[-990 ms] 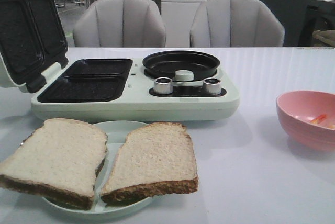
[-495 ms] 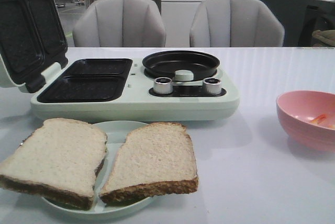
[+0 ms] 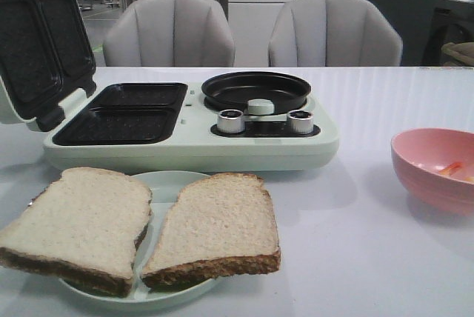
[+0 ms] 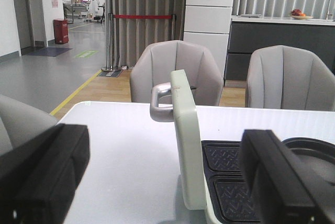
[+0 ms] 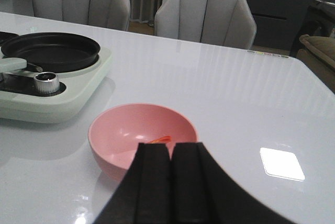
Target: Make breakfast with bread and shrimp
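Observation:
Two slices of bread, the left slice (image 3: 78,224) and the right slice (image 3: 216,228), lie side by side on a pale green plate (image 3: 167,184) at the table's front left. Shrimp (image 3: 452,169) lie in a pink bowl (image 3: 433,172) at the right; an orange piece also shows in the right wrist view (image 5: 161,139). My left gripper (image 4: 165,179) is open and empty, near the upright lid (image 4: 186,140) of the sandwich maker. My right gripper (image 5: 170,153) is shut and empty, just in front of the pink bowl (image 5: 120,135). Neither gripper shows in the front view.
A pale green breakfast maker (image 3: 192,135) stands mid-table with its lid (image 3: 37,35) open at the left, two black grill plates (image 3: 126,113), a round black pan (image 3: 255,89) and two knobs (image 3: 231,121). Two grey chairs (image 3: 170,32) stand behind the table.

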Motion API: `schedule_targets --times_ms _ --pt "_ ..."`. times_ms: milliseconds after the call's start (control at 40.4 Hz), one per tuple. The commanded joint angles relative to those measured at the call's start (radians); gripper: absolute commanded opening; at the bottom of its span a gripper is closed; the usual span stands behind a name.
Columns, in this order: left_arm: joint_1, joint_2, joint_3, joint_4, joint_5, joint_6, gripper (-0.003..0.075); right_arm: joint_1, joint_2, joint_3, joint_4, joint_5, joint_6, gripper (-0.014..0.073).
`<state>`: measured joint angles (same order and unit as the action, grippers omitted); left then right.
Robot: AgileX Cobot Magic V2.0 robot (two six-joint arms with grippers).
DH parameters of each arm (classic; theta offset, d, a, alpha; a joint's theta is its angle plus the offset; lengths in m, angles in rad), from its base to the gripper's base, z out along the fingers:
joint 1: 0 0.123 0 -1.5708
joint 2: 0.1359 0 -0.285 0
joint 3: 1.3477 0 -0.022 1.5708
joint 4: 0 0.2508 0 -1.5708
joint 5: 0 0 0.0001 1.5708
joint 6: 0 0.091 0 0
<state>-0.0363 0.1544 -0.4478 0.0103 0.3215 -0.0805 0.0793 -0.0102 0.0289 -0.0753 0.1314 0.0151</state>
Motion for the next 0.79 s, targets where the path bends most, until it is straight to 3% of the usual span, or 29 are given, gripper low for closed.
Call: schedule_targets --times_ms 0,173,421,644,767 --pt "0.0 0.021 -0.034 -0.01 -0.082 -0.006 0.0624 -0.001 -0.019 -0.003 -0.003 -0.092 -0.009 -0.0032" --pt "0.0 0.037 -0.034 0.015 -0.069 0.011 0.0576 -0.001 -0.019 -0.003 -0.003 -0.092 -0.009 -0.0032" --pt "-0.021 0.116 -0.052 0.019 -0.043 0.296 0.0561 -0.001 -0.019 -0.003 -0.003 -0.092 -0.009 -0.0032" --pt "-0.161 0.163 -0.062 -0.01 0.097 0.588 0.0561 -0.001 -0.019 -0.003 -0.003 -0.092 -0.009 -0.0032" --pt "-0.252 0.191 -0.062 -0.01 0.193 0.682 0.0561 -0.001 -0.019 -0.003 -0.003 -0.092 -0.009 -0.0032"
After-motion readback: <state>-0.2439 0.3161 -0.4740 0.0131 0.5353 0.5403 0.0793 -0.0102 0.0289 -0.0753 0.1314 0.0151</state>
